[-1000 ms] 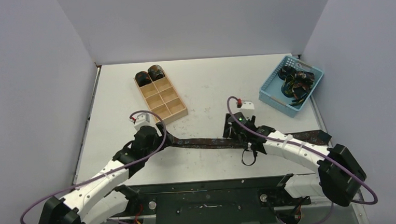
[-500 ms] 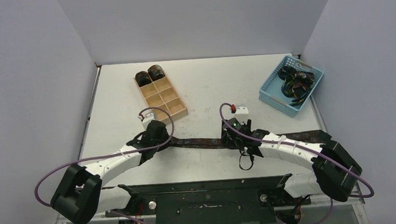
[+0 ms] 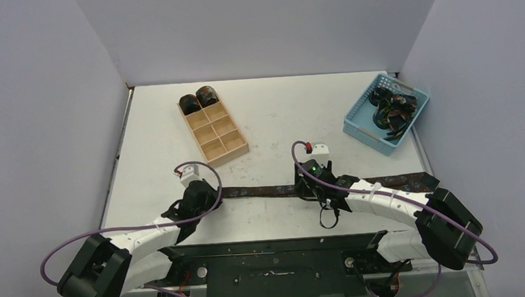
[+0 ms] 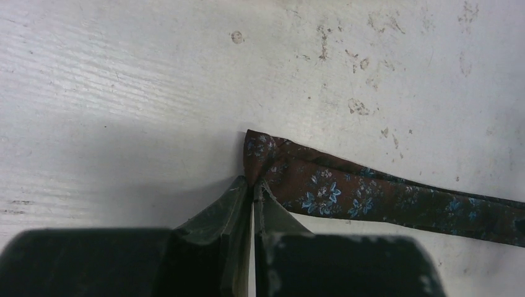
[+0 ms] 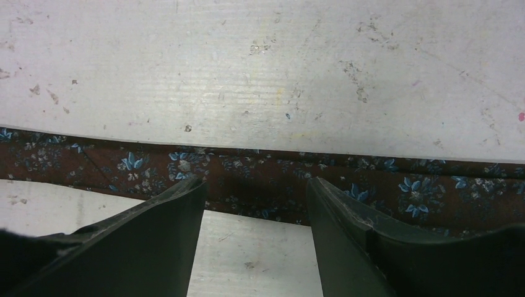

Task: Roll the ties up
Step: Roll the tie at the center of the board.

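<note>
The left arm (image 3: 137, 232) lies low, reaching from its base at the near left corner of the worktop (image 3: 271, 113) out toward the middle, wrist tipped down. The left gripper (image 4: 254, 189) has its fingers pressed together, pinching the very end of the tie (image 4: 347, 192) at its near edge, right at the fingertips. That end is narrow and slightly lifted and puckered where it is caught. From there the strip runs off to the right, flat on the worktop.

The tie is a long dark brown band with small blue and pale flower prints. It lies stretched almost straight, roughly parallel to the near edge, from the left gripper to the right edge of the worktop.

The right arm (image 3: 394, 199) reaches in from the near right corner, bent low over the right stretch of the tie. The right gripper (image 5: 255, 185) points down at about the middle of the band with its fingers spread, one tip on either side of a patch of cloth, over the near edge of the tie. Whether the tips touch the cloth cannot be told.

Toward the far left, a wooden tray (image 3: 223, 140) holds two rolled ties (image 3: 198, 99) in its two farthest compartments. By the far right corner, a blue basket (image 3: 361, 118) holds a loose heap of ties (image 3: 391, 109).
</note>
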You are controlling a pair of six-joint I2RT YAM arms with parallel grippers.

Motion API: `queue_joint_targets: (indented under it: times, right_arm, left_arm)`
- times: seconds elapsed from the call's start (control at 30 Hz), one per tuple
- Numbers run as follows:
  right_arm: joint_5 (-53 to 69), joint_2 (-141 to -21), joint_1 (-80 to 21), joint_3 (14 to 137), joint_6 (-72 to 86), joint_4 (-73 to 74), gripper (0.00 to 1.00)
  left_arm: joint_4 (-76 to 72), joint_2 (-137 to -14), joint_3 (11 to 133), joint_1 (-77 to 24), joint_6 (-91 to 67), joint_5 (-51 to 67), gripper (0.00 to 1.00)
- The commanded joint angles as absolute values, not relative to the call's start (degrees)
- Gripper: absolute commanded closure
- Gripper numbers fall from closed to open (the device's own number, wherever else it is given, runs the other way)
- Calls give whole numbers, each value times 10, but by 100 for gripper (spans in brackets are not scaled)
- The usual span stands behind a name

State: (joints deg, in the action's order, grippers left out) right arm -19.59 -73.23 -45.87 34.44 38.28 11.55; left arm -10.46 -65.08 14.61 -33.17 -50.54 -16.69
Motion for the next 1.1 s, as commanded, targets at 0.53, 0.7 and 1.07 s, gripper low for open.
queue_joint_targets:
  times: [0.53,0.7,1.07]
  right_arm:
    - [-194,-709,-477,353,343,87,41]
    - [-191,-701,-476,343,347,79,41]
    - [-172,-682,-477,327,355,79,42]
  left_arm:
    - [15,-381,114,-329,-544,-215,54]
    - [-76,-420,139,-328,-542,-143,99]
    - [-159,-599,126,-326,-565,-136,100]
